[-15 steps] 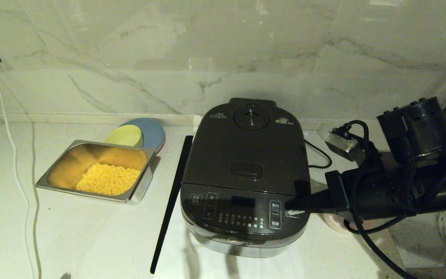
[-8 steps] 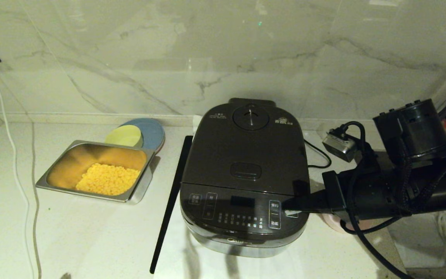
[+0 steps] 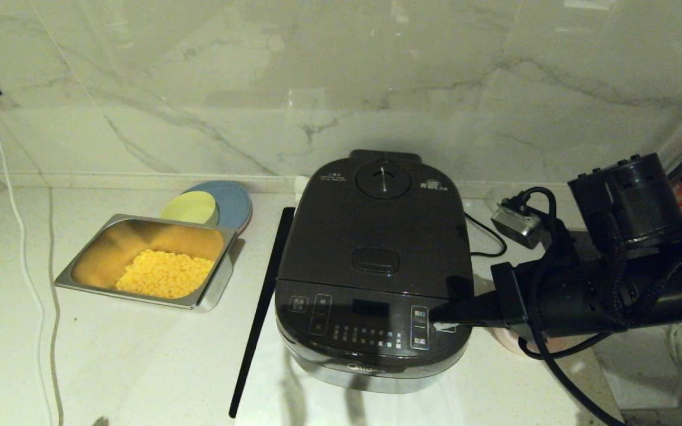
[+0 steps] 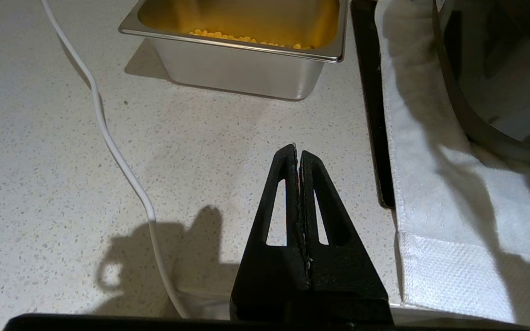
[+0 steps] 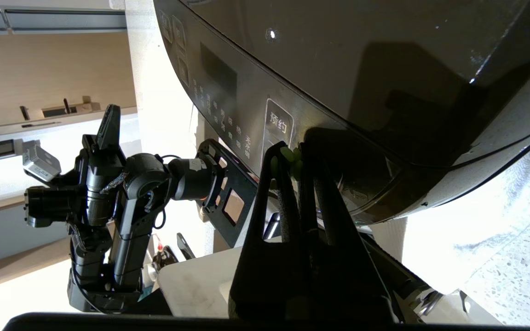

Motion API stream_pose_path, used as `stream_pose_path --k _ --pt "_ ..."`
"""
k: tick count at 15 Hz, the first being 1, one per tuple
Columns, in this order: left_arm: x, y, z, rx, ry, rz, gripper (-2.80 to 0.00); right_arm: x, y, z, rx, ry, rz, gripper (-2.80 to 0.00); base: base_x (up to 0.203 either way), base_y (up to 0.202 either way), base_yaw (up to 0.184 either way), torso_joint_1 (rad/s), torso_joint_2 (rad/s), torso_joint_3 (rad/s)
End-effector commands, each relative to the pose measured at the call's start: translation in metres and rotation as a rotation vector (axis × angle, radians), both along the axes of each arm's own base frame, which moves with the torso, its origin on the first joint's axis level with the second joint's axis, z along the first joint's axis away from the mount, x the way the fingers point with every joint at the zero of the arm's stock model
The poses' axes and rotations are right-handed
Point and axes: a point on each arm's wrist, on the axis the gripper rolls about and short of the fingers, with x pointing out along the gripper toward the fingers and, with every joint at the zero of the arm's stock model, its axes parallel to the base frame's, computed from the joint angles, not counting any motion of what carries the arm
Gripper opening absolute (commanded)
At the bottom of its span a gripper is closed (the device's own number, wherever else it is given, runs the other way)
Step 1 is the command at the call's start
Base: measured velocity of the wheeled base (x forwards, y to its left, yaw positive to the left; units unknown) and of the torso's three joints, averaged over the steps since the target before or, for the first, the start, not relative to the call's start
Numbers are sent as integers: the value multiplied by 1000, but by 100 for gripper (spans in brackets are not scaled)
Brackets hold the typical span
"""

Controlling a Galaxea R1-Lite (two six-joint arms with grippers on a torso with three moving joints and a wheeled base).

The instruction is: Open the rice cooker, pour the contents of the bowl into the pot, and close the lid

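Note:
The black rice cooker [image 3: 376,266] stands mid-counter with its lid [image 3: 379,231] down, so the pot is hidden. My right gripper [image 3: 439,317] reaches in from the right and rests against the cooker's front right corner beside the touch panel. It is shut, and a few green bits [image 5: 291,155] cling to its fingertips [image 5: 274,158]. Only an edge of the pink bowl [image 3: 504,342] shows under the right arm, and its inside is hidden. My left gripper [image 4: 298,150] is shut and empty, low over the counter left of the cooker [image 4: 499,101].
A steel tray [image 3: 80,266] of corn sits at the left, with a yellow bowl [image 3: 190,207] on a blue plate [image 3: 235,201] behind it. A black bar [image 3: 261,307] lies along the cooker's left side. A white cable [image 3: 27,266] runs down the far left. A white towel [image 4: 430,207] lies under the cooker.
The right arm has drifted slightly left toward the cooker, its gripper staying at the front right corner. The lid stays down.

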Motion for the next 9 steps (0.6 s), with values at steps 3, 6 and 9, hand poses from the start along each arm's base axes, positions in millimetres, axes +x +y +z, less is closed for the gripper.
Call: stream_pose_path --k 3,6,9 --pt "1 0 -3 0 8 0 -280 0 1 0 0 7 0 -280 0 0 0 0 0 0" --pt "1 0 -3 0 8 0 -280 -3 -2 6 12 -11 -3 -280 0 0 0 0 0 0" --pt "1 0 -3 1 8 0 -280 -10 -6 16 34 -43 -3 -280 0 0 0 0 0 0"
